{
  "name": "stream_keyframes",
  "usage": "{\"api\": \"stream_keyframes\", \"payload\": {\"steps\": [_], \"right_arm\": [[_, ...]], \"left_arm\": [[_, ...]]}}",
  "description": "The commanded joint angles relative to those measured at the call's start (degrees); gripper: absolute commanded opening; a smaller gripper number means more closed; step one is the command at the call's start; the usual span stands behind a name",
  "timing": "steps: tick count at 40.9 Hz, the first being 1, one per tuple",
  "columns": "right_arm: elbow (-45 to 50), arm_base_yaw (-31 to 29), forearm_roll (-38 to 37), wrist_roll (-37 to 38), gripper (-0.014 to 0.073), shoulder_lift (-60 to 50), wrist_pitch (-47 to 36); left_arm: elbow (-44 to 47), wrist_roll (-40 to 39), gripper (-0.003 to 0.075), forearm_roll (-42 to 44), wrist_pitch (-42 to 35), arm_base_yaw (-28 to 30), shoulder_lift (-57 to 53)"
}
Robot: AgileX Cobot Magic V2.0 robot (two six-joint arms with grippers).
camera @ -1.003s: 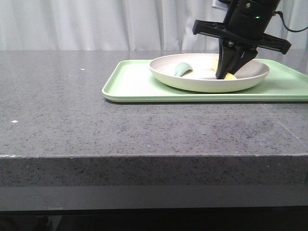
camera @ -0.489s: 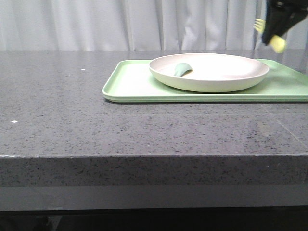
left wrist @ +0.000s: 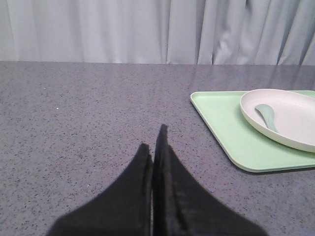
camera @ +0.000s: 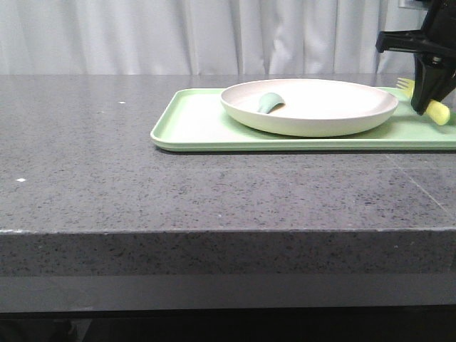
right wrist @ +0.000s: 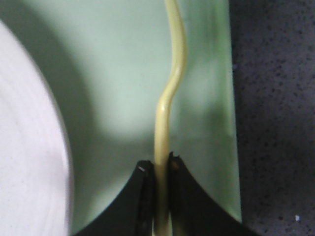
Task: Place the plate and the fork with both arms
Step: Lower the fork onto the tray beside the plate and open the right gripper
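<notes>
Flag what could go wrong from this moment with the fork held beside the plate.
1. The right tool pinches the thin pale yellow plastic fork edge-on near one end, so it may twist or slip.
2. It hangs close to the large round cream plate's rim; lowering could clip it.
3. It sits near the rectangular light green tray's outer edge and might land half off.

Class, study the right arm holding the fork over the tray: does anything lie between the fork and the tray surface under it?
Nothing visible does. The right tool grips the fork over a bare strip of the tray, between the plate and the tray's far right rim. The teal piece lies in the plate, away from this spot.
</notes>
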Motion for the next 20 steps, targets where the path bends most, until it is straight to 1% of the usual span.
{"api": "stream_keyframes", "payload": {"steps": [1,6,10,14,19,20], "right_arm": [[-1.3,-0.31,-0.27,-0.83,0.0088,-2.47,-0.89],[-1.46,-0.31,-0.27,-0.83,0.0225,-2.59,-0.7],[-2.28,-0.31,-0.39,-0.83,0.0297,-3.34,-0.03],[-3.6,-0.31,-0.45,-0.87,0.0323,-5.14,0.8],[-4.24,-0.31,-0.45,-0.87,0.0303,-8.98,1.42],[-4.24,-0.31,-0.45,-0.87,0.0284,-9.74,1.42]], "left_arm": [[-1.52,-0.04,-0.0018,-0.09,-4.8,0.19,0.44],[-1.52,-0.04,-0.0018,-0.09,-4.8,0.19,0.44],[-1.52,-0.04,-0.0018,-0.09,-4.8,0.19,0.44],[-1.52,-0.04,-0.0018,-0.09,-4.8,0.19,0.44],[-1.52,-0.04,-0.0018,-0.09,-4.8,0.19,0.44],[-1.52,-0.04,-0.0018,-0.09,-4.8,0.19,0.44]]}}
